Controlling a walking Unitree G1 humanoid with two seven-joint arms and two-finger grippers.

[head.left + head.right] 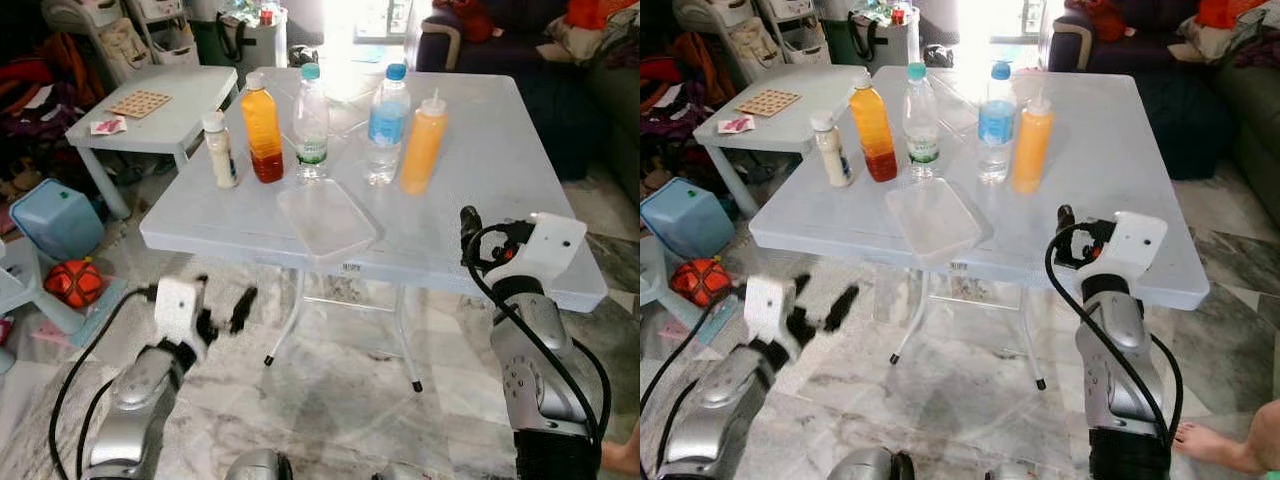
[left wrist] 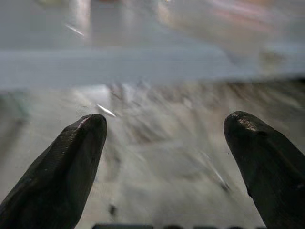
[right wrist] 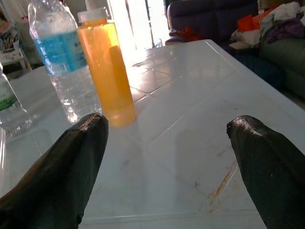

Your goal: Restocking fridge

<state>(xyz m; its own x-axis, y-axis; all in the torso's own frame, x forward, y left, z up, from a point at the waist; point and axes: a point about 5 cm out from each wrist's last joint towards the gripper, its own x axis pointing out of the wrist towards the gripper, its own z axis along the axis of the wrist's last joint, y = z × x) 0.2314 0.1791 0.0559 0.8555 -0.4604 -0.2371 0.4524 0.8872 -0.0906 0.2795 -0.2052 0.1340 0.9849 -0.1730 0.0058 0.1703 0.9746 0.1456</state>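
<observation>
Five containers are standing upright in a row on the surface (image 1: 520,190): small cream bottle (image 1: 219,150), amber juice bottle (image 1: 262,135), green-label water bottle (image 1: 311,125), blue-label water bottle (image 1: 386,125), orange squeeze bottle (image 1: 423,142). Nothing is being carried; restocking appears unstarted. The right pincer (image 3: 167,162) is hovering spread apart, empty, at the edge. The left pincer (image 1: 222,312) is hanging spread apart below.

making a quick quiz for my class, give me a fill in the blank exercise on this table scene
The white plastic table holds ____ upright bottles.
The clear rectangular plastic tray lies ____ the bottle row, on the robot's side.
The right tool hovers with fingers ____ above the tabletop.

Missing: five; in front of; open
</observation>
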